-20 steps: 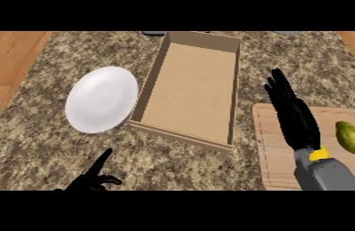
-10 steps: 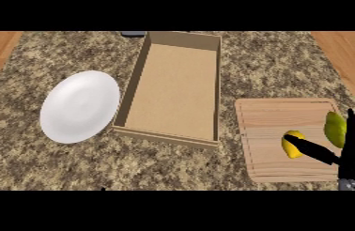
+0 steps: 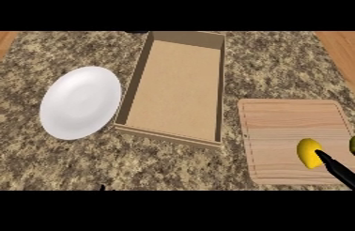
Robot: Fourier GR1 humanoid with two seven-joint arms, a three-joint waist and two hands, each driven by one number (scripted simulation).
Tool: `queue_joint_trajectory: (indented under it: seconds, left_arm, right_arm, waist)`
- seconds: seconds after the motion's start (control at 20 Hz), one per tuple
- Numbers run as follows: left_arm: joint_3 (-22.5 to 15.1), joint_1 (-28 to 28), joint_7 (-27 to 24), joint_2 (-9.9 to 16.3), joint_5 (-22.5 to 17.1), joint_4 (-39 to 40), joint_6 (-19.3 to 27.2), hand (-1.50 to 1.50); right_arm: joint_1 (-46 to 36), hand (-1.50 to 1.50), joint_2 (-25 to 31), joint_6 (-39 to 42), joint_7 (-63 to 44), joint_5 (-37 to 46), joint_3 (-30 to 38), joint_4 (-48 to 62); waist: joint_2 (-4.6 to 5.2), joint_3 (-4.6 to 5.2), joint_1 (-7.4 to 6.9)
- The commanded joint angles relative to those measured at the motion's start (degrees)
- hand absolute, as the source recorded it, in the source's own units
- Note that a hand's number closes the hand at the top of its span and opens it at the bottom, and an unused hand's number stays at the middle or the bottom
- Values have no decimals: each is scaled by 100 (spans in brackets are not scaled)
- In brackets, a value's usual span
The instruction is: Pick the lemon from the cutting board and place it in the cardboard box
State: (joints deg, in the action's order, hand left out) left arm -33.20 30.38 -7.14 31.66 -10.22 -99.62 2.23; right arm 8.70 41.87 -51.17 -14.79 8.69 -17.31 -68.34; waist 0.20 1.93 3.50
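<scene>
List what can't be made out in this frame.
- Right hand, head view: only a finger or two shows by the lemon; the right and lower edges cut off the rest, so its pose and any contact are unclear.
- Left hand, head view: a dark tip at the lower edge; too little to read.
- Green thing on the cutting board: cut by the right edge, unidentifiable.

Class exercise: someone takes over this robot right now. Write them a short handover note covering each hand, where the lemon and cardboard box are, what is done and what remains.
Right hand: only straight fingers show at the lower right, their tip at the lemon; no grasp.
Left hand: not identifiable in view.
Lemon: on the cutting board, near its middle.
Cardboard box: open, nothing in it, left of the board; white plate further left.
Done: nothing placed yet.
Left: grasp the lemon, lift it, carry it left, set it in the box.
</scene>
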Motion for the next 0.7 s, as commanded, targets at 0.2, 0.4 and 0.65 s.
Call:
queue_joint_trajectory:
  seconds: [0.2,0.4,0.65]
  left_arm:
    - [617,-1229,-157,-256,287,-550,458,0]
    - [598,-1423,-20,-297,279,-607,469,0]
    - [543,-1535,100,-323,371,-583,569,0]
  right_arm:
    - [-9,-150,79,399,-1340,392,-546,-310]
    - [-27,-150,78,668,-2004,454,-767,-613]
    - [-343,-150,124,892,-2938,564,-810,-1001]
  waist:
    - [9,-54,-187]
    - [12,-73,-152]
    - [-7,-87,-254]
